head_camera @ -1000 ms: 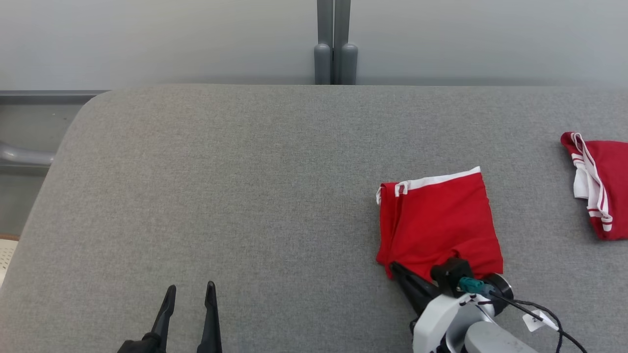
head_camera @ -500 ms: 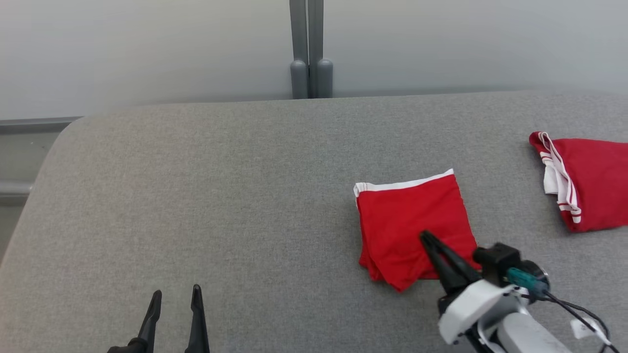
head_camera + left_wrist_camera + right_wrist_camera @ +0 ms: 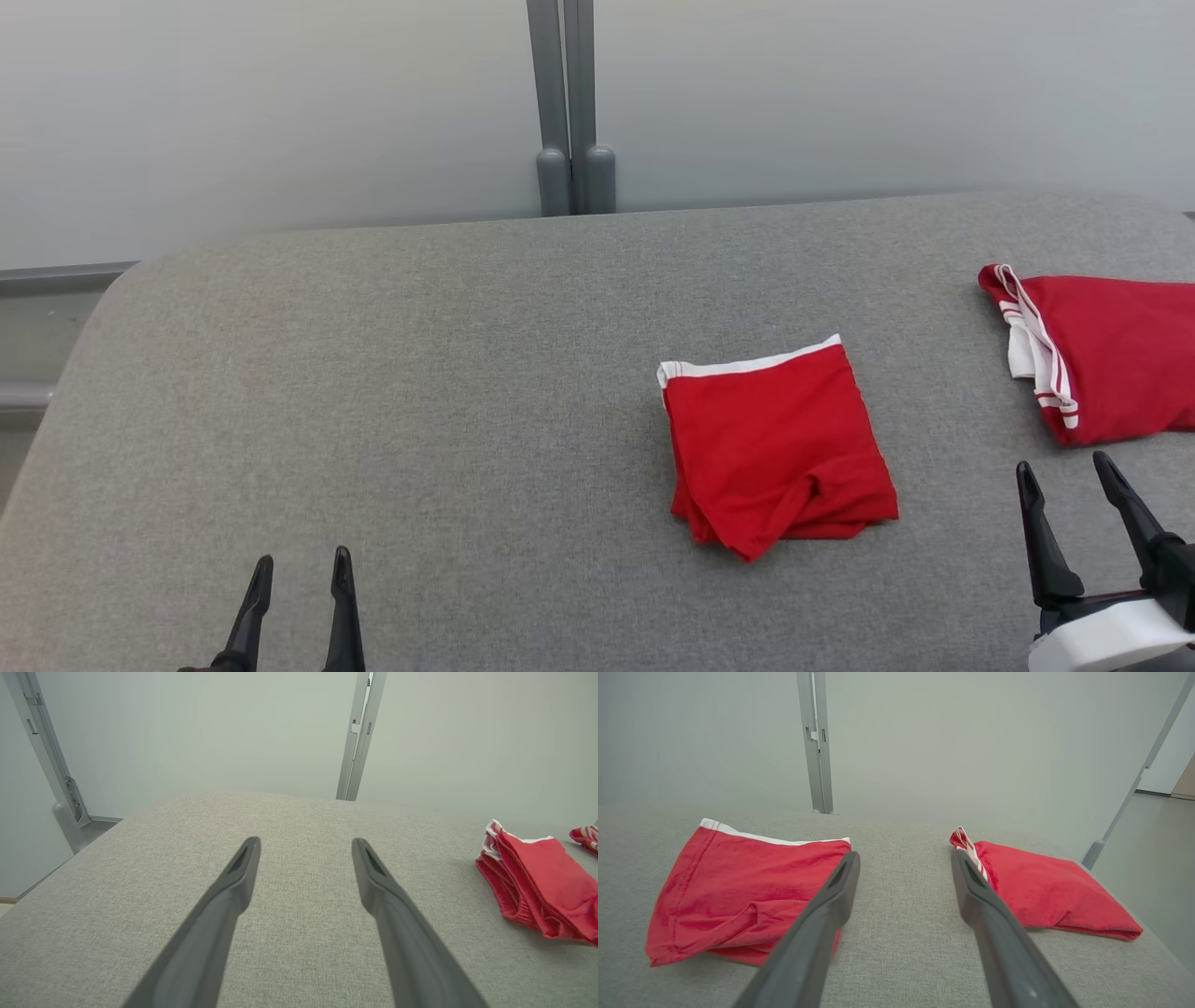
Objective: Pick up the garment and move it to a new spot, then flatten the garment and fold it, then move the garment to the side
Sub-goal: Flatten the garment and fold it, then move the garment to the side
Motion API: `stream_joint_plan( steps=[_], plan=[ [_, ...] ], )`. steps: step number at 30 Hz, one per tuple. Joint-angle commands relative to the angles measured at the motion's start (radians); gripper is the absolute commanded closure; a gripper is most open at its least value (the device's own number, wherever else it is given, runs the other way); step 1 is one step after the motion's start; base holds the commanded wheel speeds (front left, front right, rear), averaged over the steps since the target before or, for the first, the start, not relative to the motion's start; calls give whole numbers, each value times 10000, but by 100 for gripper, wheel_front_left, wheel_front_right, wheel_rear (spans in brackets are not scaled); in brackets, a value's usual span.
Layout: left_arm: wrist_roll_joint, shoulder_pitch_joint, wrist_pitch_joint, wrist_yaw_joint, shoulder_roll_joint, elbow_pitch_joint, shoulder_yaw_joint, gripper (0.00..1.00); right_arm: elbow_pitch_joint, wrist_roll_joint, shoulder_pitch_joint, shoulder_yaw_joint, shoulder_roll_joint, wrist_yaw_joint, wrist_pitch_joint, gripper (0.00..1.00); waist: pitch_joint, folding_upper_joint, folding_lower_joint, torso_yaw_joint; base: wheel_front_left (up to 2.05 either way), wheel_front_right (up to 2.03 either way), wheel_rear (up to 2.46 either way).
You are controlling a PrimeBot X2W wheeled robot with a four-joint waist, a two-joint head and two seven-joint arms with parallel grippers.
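Centrally, the garment (image 3: 775, 448), red with a white band along its far edge, lies folded into a near-square packet on the table (image 3: 420, 373), right of the midline. Its slightly longer axis runs from the far band toward the robot. The near edge shows loose layers and 1 raised crease. The right gripper (image 3: 1064, 464) stands to the right of the packet and nearer the robot, apart from the cloth, its 2 fingers spread wide and holding nothing. From these jaws the garment lies forward and to the left. A 2nd red garment (image 3: 1102, 359) lies farther right, near the table's edge, forward-right of the same jaws. The left gripper (image 3: 303, 557) hovers well apart at lower left, likewise wide and empty. The right arm is judged the nearer for the sideways move, and its grasp probably suits the near right corner.
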Motion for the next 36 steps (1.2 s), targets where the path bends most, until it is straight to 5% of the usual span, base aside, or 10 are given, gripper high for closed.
stream_joint_plan(
  steps=[1,11,17,25,35,36],
  plan=[
    [98,150,3,-72,25,27,54,0,-38,-46,100,-69,99,-3,-19,0,-6,0,0,-5,0,0,0],
    [82,125,3,-129,26,101,23,0,54,261,56,-119,403,-3,-19,0,50,0,0,10,0,0,0],
    [51,-87,3,-151,25,104,-106,0,1357,1421,-1012,645,279,-3,-6,0,325,0,0,229,0,0,0],
    [-76,-651,3,-228,23,344,-533,0,3616,3224,-3808,2104,-545,-1,2982,0,1257,0,0,1067,0,0,0],
    [-384,-893,4,-28,25,498,-912,0,6134,3942,-5278,2338,-433,1,5222,0,1642,0,0,1919,0,0,0],
    [-385,-861,4,-8,25,482,-904,0,6249,4156,-5290,2416,-296,2,5428,64,1650,0,0,1910,0,0,0]
  ],
)
